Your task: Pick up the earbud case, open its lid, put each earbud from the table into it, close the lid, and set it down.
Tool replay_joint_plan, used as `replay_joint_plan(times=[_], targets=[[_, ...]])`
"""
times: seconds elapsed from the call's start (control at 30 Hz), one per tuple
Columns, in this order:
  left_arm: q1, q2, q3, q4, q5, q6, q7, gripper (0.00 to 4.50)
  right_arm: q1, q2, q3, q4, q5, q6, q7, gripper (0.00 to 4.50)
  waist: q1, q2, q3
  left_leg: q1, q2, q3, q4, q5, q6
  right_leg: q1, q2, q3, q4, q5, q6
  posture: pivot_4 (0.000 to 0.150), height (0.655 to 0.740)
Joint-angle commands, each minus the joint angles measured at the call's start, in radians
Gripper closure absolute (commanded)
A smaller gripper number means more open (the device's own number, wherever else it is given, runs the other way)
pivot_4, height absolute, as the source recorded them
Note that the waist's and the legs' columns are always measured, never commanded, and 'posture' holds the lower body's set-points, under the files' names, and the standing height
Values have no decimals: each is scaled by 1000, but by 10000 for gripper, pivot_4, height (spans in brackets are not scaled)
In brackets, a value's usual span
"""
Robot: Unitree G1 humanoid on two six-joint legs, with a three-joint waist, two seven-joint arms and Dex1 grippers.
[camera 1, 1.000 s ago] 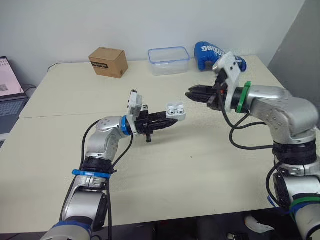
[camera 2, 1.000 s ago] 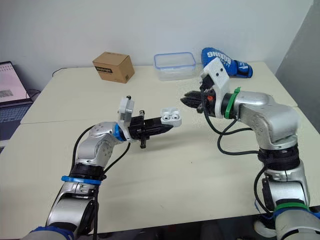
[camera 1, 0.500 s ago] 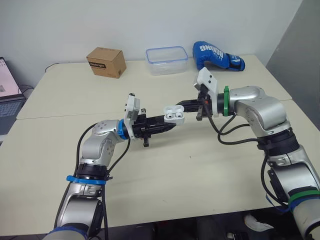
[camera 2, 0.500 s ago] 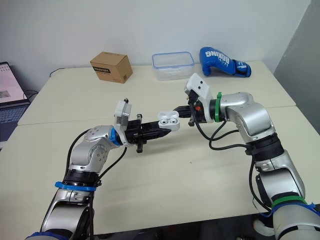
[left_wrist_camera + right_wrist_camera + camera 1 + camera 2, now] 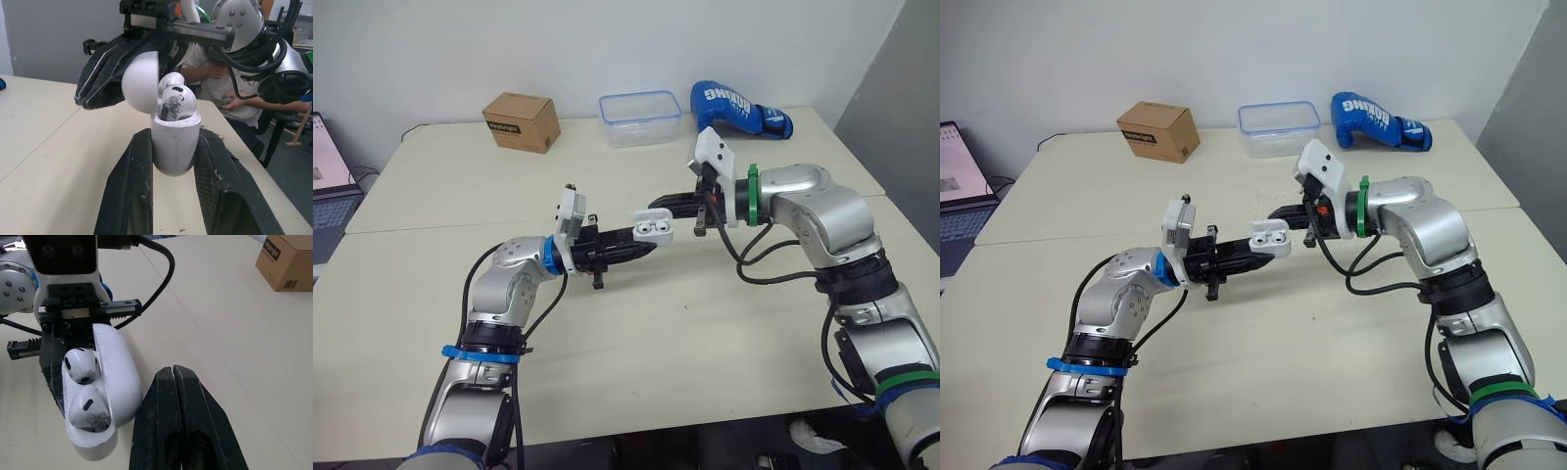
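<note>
Left gripper (image 5: 175, 147) clamps the earbud case (image 5: 652, 226) above the worktop's (image 5: 705, 323) middle. Lid (image 5: 139, 88) open, both earbuds (image 5: 80, 364) seated. Right gripper (image 5: 172, 374), fingers pressed together, sits just beside the lid.

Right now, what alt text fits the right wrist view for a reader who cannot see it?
The right gripper, fingers shut, sits beside the open lid of the white earbud case, both earbuds seated inside. The left gripper holds the case over the table; a cardboard box stands beyond.
</note>
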Motion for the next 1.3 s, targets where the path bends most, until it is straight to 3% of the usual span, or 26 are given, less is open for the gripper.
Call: replay_joint_plan(times=[0.03, 0.43, 0.73, 1.13, 1.3], targets=[[-12, 10, 20, 1, -10, -18, -2, 37337, -13, -12, -32, -74, 22, 11, 10, 44577, 0, 0, 0, 0, 0, 0, 0, 0, 0, 0, 0, 0, 0, 0, 0, 1500, 7307], [-22, 14, 25, 15, -12, -21, 3, 37337, 15, -25, -36, -124, 30, 16, 3, 44577, 0, 0, 0, 0, 0, 0, 0, 0, 0, 0, 0, 0, 0, 0, 0, 1500, 7307], [-19, 37, 51, -23, -39, 42, 41, 37337, 3, -136, -120, -194, 98, 34, 75, 44577, 1, 0, 0, -1, 0, 0, 0, 0, 0, 0, 0, -1, -1, 0, 0, 1500, 7307], [-50, 147, -12, -113, -79, 561, 233, 37337, 111, -285, -77, -244, 16, -119, 157, 44577, 1, 0, 0, -1, 0, 0, 0, 0, 0, 0, 0, 0, 0, 0, 0, 1500, 7307], [-80, 133, -42, -67, -82, 760, 321, 37337, 126, -318, -83, -250, 10, -142, 184, 44577, 2, 0, 0, -1, 0, 0, 0, 0, 0, 1, 0, -1, 0, 0, 0, 1500, 7307]])
